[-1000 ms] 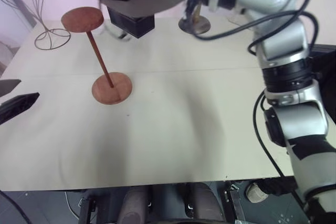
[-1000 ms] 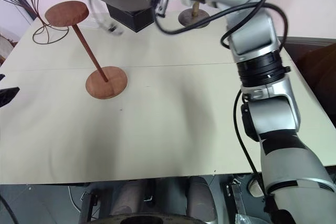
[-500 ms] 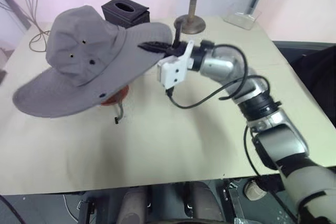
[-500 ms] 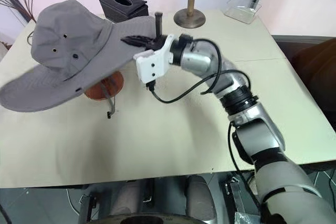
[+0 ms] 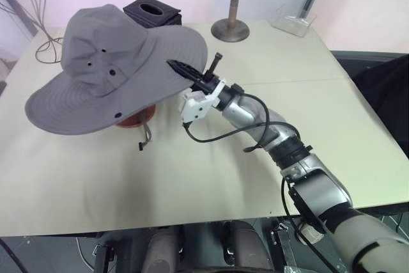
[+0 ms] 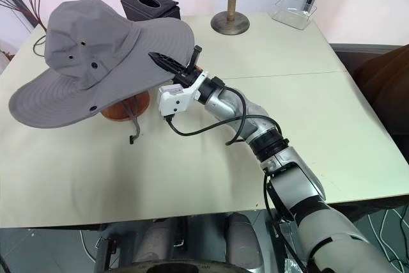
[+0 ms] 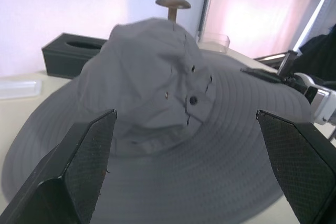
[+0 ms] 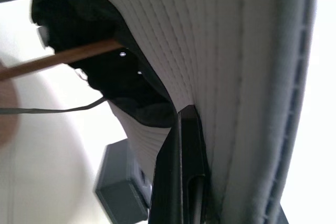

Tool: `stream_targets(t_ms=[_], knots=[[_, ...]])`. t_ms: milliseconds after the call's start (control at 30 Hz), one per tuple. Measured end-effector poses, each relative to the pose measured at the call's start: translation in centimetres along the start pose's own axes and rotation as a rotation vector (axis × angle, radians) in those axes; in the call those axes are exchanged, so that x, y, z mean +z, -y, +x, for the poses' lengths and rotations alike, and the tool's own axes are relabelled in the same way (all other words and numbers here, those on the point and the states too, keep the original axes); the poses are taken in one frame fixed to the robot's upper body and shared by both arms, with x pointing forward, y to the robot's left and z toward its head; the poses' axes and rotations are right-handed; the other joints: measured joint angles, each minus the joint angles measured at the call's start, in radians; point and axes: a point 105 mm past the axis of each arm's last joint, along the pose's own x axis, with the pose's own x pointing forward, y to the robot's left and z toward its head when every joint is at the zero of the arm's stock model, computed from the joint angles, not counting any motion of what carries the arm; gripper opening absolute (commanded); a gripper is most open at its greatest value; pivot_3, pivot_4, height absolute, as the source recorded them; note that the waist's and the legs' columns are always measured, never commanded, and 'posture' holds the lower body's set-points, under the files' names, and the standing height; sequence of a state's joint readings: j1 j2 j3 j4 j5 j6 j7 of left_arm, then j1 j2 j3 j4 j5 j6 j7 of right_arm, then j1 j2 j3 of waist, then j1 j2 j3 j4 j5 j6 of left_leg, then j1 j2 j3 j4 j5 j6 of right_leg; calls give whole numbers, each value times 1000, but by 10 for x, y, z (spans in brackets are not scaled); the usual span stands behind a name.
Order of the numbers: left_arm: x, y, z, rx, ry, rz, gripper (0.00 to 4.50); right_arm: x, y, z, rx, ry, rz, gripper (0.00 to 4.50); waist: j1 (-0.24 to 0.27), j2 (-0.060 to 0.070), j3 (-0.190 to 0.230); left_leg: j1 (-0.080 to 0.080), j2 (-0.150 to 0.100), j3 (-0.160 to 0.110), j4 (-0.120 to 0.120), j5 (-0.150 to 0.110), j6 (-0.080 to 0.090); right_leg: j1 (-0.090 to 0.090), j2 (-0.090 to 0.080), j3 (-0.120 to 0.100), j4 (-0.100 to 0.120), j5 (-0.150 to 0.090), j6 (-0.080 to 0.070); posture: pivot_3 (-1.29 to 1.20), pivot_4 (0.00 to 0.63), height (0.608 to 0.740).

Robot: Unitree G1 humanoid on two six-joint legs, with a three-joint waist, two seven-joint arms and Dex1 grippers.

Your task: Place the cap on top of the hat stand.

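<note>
A pale surface carries everything. The right end effector reaches in from the near side and pinches the hat's brim, one black finger lying on top of the brim. The grey wide-brimmed hat sits tilted over the reddish-brown stand, whose round base peeks out beneath the brim; a chin cord dangles down beside that base. The left end effector hovers beside the hat with its fingers spread wide. Behind the hat stand a black box and a grey-brown domed stand, with a clear tray further right.
</note>
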State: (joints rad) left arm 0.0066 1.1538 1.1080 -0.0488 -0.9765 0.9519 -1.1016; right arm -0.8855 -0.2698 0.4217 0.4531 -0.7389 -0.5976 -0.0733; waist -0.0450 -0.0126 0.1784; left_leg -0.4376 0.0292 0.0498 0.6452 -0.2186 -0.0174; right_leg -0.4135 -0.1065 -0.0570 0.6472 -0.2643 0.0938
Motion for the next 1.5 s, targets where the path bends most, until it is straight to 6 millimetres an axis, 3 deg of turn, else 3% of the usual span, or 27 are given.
stream_targets(t_ms=[200,400,533,733,900,1067,1167,1333,1400,1500], knots=[[-6,-2,4,-11,-35,-5,4500,-1,-31,-19,85,8,-70,23,-1,-2,1,0,1,0,0,0,0,0,1,0,0,0,0,0,150,740],[-12,-2,7,-27,-66,-3,4500,-2,-38,-24,115,7,-75,23,-1,-2,1,0,2,0,0,0,0,0,3,0,0,0,-1,0,150,740],[-15,-1,10,-36,-85,2,4500,-3,-37,-22,138,6,-78,1404,0,-3,1,0,2,0,0,0,0,0,3,1,0,0,-1,0,150,740],[-20,-1,13,-41,-107,8,4500,-1,-30,-21,158,19,-83,4454,0,-3,1,0,2,0,0,0,0,0,3,1,0,0,0,0,150,740],[-23,-1,16,-49,-120,8,4500,0,-19,-34,183,33,-141,4454,3,-3,0,0,2,0,0,0,0,0,3,1,0,0,-1,0,150,740],[-23,-2,18,-60,-118,19,4500,-15,-24,-74,293,-54,-98,4454,3,-4,1,0,2,1,0,0,0,0,3,1,0,0,-1,0,150,740],[-25,-3,16,-54,-132,21,4500,-27,-7,-109,348,-137,-19,4454,6,-4,1,0,3,1,0,0,0,1,3,1,-1,0,0,0,150,740],[-32,-17,-8,25,-204,20,4500,-38,43,-171,536,-330,410,4454,0,-6,4,6,5,1,-2,-1,1,5,2,1,-2,-1,-3,0,150,740],[-36,-19,-18,48,-237,33,4500,-39,63,-176,573,-364,592,4454,-4,-6,5,12,6,2,-4,-1,1,7,3,1,-2,-4,-9,0,150,740],[-46,-19,-40,85,-301,55,4500,-45,111,-170,561,-391,853,4454,-6,-4,6,12,7,2,-6,-1,0,3,1,2,-2,-4,-12,0,150,740]])
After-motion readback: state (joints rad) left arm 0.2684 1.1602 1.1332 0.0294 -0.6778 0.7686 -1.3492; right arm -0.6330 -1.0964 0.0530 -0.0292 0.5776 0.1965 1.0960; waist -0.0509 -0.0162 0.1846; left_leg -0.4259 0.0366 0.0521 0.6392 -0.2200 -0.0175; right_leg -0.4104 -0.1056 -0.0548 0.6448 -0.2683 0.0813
